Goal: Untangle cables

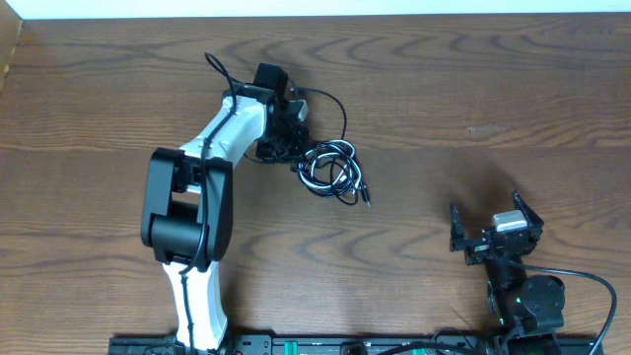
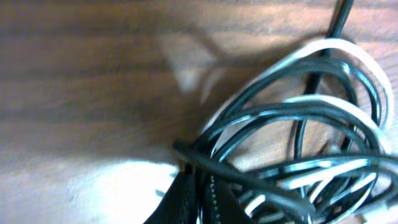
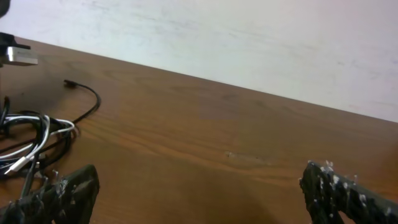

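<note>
Touching tangled cables, left pincer; right pincer agape

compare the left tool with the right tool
The left tool is at the edge of the cable bundle; the right tool sits far from it, touching nothing. The right tool's jaws stand wide open; the left tool's are shut among the cables. The left arm is stretched out, the right arm folded back. Both are over the table.

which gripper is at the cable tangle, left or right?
The left gripper: it is down at the edge of the black-and-white cable tangle. The right gripper sits well apart from the tangle, open, with nothing between its fingers.
</note>
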`<state>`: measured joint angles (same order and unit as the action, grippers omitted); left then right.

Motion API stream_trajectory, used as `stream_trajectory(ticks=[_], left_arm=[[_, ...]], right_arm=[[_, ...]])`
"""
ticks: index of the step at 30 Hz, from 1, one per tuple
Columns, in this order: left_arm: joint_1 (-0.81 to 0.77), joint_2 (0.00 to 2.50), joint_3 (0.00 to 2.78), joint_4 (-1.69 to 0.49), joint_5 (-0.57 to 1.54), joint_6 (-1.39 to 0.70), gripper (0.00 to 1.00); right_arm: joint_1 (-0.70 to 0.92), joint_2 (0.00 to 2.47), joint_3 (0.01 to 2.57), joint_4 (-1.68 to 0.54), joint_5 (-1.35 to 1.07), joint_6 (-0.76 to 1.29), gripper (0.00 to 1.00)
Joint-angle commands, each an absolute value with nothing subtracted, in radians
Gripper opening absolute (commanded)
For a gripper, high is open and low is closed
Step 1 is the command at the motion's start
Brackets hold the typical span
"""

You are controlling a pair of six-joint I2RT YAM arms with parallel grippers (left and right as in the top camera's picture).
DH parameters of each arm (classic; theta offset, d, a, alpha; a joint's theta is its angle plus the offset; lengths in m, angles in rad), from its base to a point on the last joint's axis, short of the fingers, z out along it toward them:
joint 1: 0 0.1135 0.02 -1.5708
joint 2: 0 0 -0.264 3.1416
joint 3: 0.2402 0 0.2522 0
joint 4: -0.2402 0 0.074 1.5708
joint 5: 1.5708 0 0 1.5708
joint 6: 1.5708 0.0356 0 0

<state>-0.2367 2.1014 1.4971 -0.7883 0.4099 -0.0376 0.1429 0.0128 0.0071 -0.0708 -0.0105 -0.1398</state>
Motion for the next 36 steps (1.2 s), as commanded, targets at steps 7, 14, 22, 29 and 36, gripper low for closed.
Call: stream_trajectory(ticks=[7, 14, 22, 29, 36], left_arm=[[-0.234, 1.764, 1.494, -0.811, 0.354, -0.066, 0.07], [-0.234, 1.641, 1.494, -0.823, 0.354, -0.108, 0.07], [-0.234, 1.640, 1.494, -0.809, 0.357, -0.156, 0.08], [-0.234, 1.640, 1.494, -0.772, 0.435, -0.183, 0.08], [-0.235, 1.640, 1.494, -0.749, 0.439, -0.224, 0.08]], right_arm=[[0.149, 0.011, 0.006, -0.076, -0.006, -0.147, 0.99], [0.149, 0.011, 0.006, -0.076, -0.006, -0.147, 0.99], [0.149, 0.012, 0.006, -0.072, -0.044, -0.071, 0.99], [0.149, 0.015, 0.009, -0.015, -0.104, 0.034, 0.99], [0.149, 0.114, 0.080, 0.022, -0.155, 0.105, 0.99]])
